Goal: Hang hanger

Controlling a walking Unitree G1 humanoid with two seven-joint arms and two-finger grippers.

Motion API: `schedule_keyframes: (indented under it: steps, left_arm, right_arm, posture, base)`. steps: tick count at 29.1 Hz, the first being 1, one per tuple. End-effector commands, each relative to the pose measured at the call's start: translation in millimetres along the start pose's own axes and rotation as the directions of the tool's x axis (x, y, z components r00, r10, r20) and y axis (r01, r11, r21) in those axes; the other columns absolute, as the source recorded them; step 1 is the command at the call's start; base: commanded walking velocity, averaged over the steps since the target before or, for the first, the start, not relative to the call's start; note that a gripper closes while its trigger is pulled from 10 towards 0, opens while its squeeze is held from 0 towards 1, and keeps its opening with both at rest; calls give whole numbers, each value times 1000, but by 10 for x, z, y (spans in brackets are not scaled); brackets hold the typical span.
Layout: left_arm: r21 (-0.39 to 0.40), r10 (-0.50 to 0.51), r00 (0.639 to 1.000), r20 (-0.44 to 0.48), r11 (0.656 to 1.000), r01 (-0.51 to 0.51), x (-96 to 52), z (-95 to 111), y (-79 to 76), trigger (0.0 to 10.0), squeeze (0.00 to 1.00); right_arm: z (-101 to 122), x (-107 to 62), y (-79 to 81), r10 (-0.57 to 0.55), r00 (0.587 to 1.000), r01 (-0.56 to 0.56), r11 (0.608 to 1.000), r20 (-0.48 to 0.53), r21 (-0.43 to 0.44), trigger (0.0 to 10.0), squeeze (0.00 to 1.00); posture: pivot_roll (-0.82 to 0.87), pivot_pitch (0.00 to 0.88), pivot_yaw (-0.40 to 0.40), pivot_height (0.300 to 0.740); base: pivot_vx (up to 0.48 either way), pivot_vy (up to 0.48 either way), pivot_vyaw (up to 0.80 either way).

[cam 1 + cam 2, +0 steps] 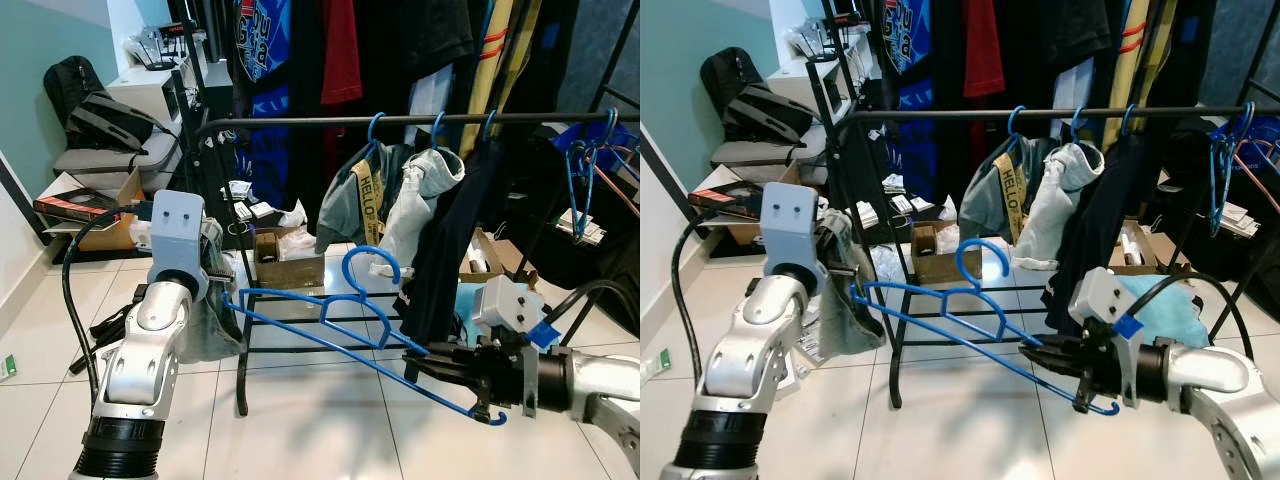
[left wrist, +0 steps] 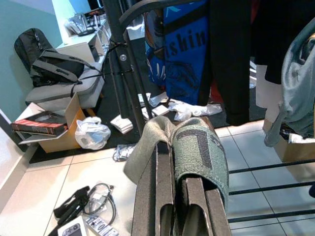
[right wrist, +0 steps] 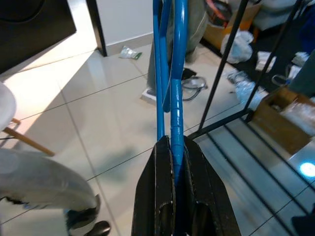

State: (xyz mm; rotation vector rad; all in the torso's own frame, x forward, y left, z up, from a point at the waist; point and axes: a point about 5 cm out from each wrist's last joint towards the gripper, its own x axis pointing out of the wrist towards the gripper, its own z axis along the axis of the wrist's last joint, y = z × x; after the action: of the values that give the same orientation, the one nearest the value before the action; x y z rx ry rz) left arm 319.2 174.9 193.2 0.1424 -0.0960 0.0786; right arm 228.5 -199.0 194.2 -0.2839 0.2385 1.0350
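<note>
A blue plastic hanger (image 1: 340,305) lies tilted in mid-air in front of the black clothes rack, its hook (image 1: 368,262) pointing up. My right gripper (image 1: 415,362) is shut on the hanger's upper bar, at the lower right. My left gripper (image 2: 178,196) is shut on a grey-green garment (image 1: 208,310) that hangs down from it at the hanger's left end. The rack's top rail (image 1: 420,120) runs above, carrying several clothes on blue hangers.
The rack's lower shelf bars (image 1: 300,325) stand just behind the hanger. A cardboard box (image 1: 288,262) sits under the rack. Bags on a seat (image 1: 110,135), a book, cables and litter crowd the floor at left. Empty blue hangers (image 1: 585,170) hang at the rail's right end.
</note>
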Motion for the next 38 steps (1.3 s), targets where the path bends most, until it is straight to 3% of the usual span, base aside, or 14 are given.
schedule_keyframes:
  steps: [1,13,16,18,21,22,24,25,31,38]
  left_arm:
    - [14,8,1000,4,1000,-8,16,26,30,10000,0]
    - [-13,-1,1000,5,1000,1,4,46,3,10000,0]
    - [-203,-63,998,0,977,62,-4,143,-122,10000,0]
    - [-203,-63,998,0,977,62,-4,143,-122,10000,0]
    - [-431,-138,990,-21,895,116,-30,203,-279,10000,0]
    - [-439,-139,990,-24,891,115,-32,200,-283,10000,0]
    - [-440,-139,990,-25,891,114,-32,198,-284,10000,0]
    - [-377,-125,991,-43,921,100,-35,139,-263,10000,0]
    - [-233,-56,996,-73,972,38,0,84,-104,10000,0]
    - [-216,-20,994,-106,976,-3,10,57,-22,10000,0]
  right_arm:
    - [23,16,-2,-10,1000,10,1000,11,-14,10000,0]
    - [52,52,-67,-64,998,65,997,19,-33,10000,0]
    - [67,102,-115,-102,994,103,994,30,-40,10000,0]
    - [67,102,-115,-102,994,103,994,30,-40,10000,0]
    - [75,181,-123,-113,993,114,993,43,-36,10000,0]
    - [76,186,-122,-113,993,114,993,43,-36,10000,0]
    - [76,188,-122,-113,993,115,993,43,-36,10000,0]
    - [84,175,-98,-93,995,94,995,40,-36,10000,0]
    - [45,37,-60,-53,998,53,998,-15,-33,10000,0]
    - [0,-33,-30,-35,998,34,999,-59,-23,10000,0]
  posture:
    - [-93,0,60,740]
    - [-91,0,53,740]
    - [-86,0,53,740]
    - [-86,0,53,740]
    - [-82,0,52,740]
    - [-82,0,52,740]
    - [-82,0,52,740]
    - [-81,0,51,740]
    - [-90,0,54,740]
    - [-96,0,57,740]
  base:
    - [0,0,0]
    - [0,0,0]
    - [0,0,0]
    - [0,0,0]
    - [0,0,0]
    - [0,0,0]
    - [0,0,0]
    - [0,0,0]
    - [0,0,0]
    - [0,0,0]
